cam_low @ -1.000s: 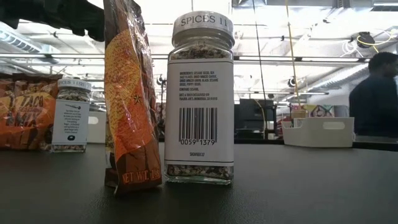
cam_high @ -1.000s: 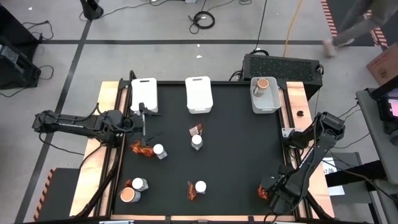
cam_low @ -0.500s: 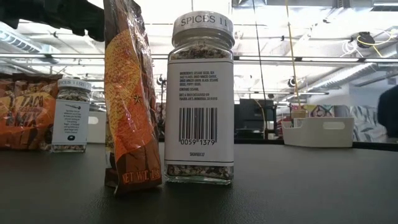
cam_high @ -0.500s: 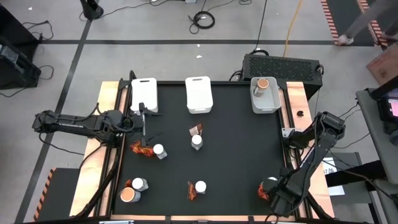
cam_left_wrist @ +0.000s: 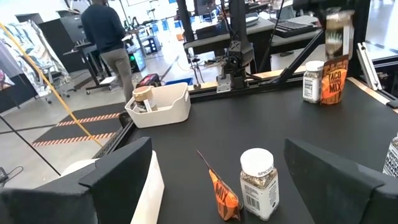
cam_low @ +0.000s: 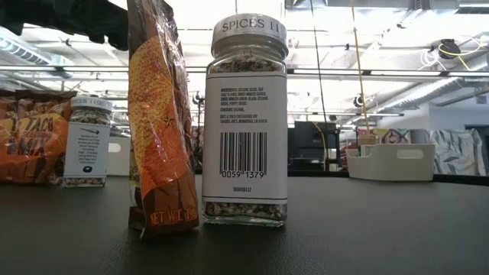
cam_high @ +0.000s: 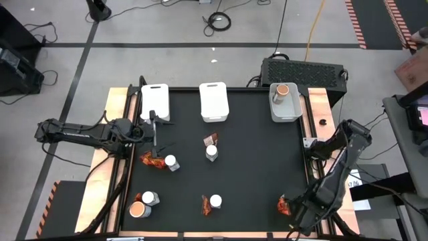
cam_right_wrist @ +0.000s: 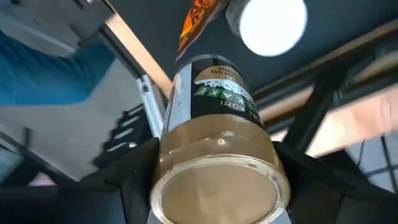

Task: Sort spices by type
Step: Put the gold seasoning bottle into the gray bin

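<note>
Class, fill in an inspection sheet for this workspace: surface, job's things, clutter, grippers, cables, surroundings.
Surface: black table, three white bins along its far edge.
Job's things: sachets and jars scattered; one tub in the right bin, one tub at front left.
Clutter: nothing seen.
Grippers: left gripper open, above a sachet; right gripper shut on a tan-lidded tub at front right.
Cables: coiled cable on the floor.
Surroundings: person beyond the table.

Three white bins stand along the far edge of the black desk [cam_high: 254,167]: the left bin [cam_high: 154,102] near the far left corner, the middle bin [cam_high: 214,102] beside it, and the right bin [cam_high: 285,108] near the far right corner. Behind the desk (on the floor) sits a black box [cam_high: 304,69], and a person [cam_left_wrist: 112,37] stands beyond.
</note>
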